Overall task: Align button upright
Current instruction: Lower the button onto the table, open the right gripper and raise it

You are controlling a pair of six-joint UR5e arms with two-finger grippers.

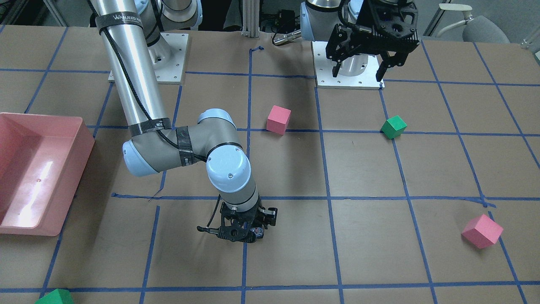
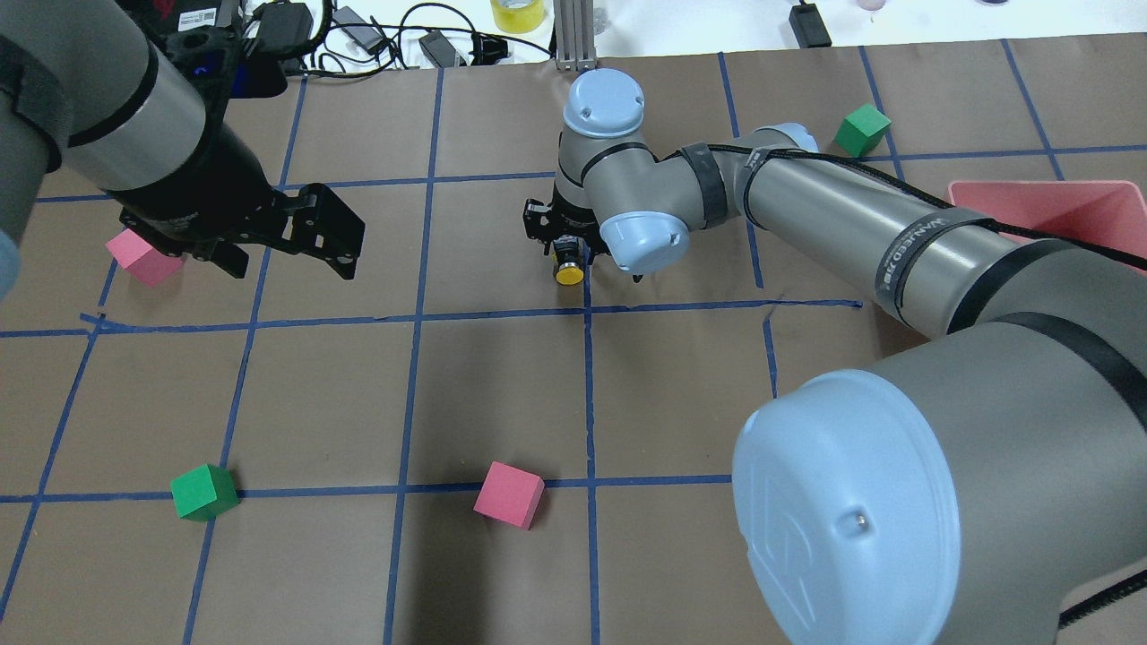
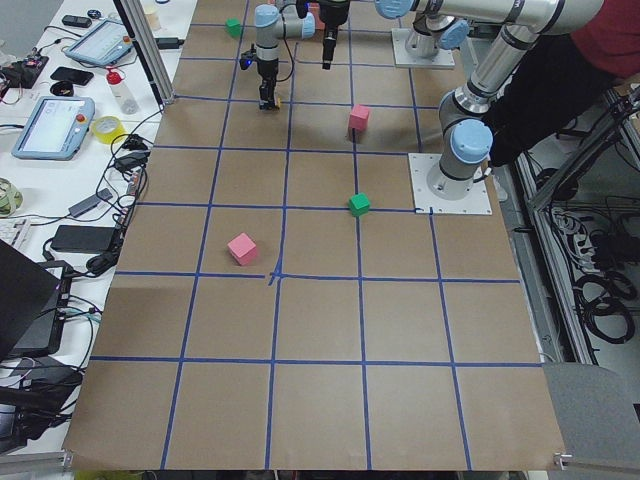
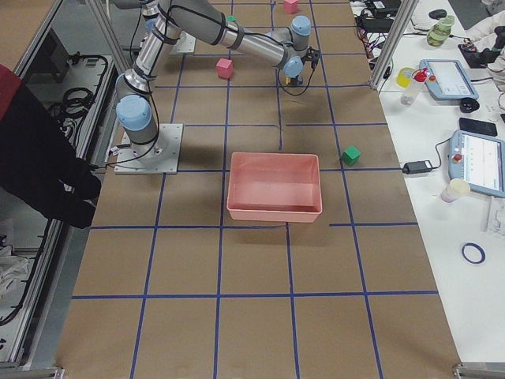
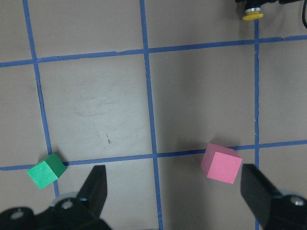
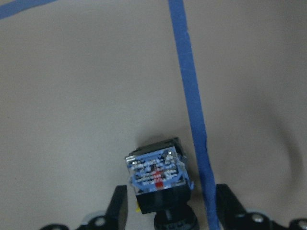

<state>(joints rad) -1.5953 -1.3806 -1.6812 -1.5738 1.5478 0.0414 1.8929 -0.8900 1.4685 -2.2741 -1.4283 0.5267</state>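
Note:
The button lies on its side on the brown table, yellow cap towards the robot's base. Its black-grey block base with a printed label shows low in the right wrist view and peeks out in the front view. My right gripper is down at the table, open, one finger on each side of the button's neck, with a gap on the tape side. It also shows in the overhead view. My left gripper hangs open and empty high above the table, away from the button.
A pink bin stands on the robot's right. Pink cubes and green cubes are scattered over the blue tape grid. Cables and devices lie along the far edge.

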